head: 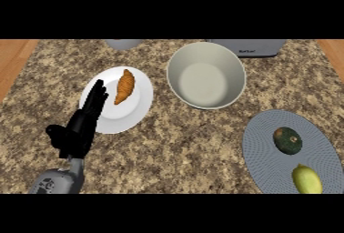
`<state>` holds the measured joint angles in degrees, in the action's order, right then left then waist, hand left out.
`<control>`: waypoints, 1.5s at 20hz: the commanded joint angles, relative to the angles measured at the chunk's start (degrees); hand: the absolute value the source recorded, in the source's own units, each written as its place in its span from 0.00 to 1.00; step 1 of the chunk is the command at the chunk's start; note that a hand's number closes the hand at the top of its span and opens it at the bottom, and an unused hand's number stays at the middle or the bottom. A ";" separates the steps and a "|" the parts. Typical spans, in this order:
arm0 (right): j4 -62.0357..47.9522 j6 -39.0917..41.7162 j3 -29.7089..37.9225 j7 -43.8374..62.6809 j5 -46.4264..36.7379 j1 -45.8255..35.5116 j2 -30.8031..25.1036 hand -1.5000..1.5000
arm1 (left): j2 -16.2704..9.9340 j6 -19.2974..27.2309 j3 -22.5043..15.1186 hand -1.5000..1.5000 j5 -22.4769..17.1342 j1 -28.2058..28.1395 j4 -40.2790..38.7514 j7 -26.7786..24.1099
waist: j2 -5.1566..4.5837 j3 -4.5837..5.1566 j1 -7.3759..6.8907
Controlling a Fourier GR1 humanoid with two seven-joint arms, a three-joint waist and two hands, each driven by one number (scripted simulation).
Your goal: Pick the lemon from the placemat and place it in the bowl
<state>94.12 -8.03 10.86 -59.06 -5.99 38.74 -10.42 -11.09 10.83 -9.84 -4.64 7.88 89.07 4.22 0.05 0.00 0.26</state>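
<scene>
Lemon [306, 179] lies at the near end of the round grey mat [262, 150], at the view's right, partly cut by the lower edge. It's pale yellow-green, elongated, long axis running roughly toward/away from the robot. Just beyond it on the same mat sits a dark green, roundish fruit [287, 140], close but not touching.

Bowl [205, 75] is up-centre, well apart from the mat, off-white, deep, nothing in it. Left of it a white plate [138, 107] w/ a croissant [124, 86].

Left hand [85, 122] is up at the view's left, over the plate's near-left rim, fingers straight and relaxed, holding nothing; looks like resting, not working. Right hand isn't in view at all, so no pick has begun.

Handling, as a guess: lemon prob. light, fairly stiff, rind smooth, so it could roll or squirt out sideways if pinched near the tips. Best hold is across the fat middle, fingers one side and thumb the other, across the short axis. Right hand is the natural one, as the mat is on that side. Watch the green fruit on approach; come in from the near side or above. Bowl is wide, so release just over its middle shld do.
</scene>
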 commanded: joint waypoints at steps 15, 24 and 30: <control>-9.87 5.11 1.01 -1.34 -0.68 -9.54 2.07 0.00 | 2.08 -3.62 4.17 0.50 2.68 0.36 0.24 1.21 | -0.03 0.01 -0.03; -22.32 -6.58 5.44 2.83 -7.06 -20.76 2.69 0.00 | 4.90 -3.22 4.42 0.50 4.09 3.27 -5.15 -1.96 | -0.12 0.01 0.00; -24.46 -2.73 5.56 4.92 -8.23 -24.71 -0.33 0.00 | 6.14 -4.05 5.13 0.50 5.49 3.19 -5.29 -1.45 | -0.07 0.01 -0.08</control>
<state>71.21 -11.32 16.40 -55.78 -13.43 16.76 -9.58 -6.55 6.62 -5.19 -0.50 8.82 87.71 4.53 0.05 0.15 0.16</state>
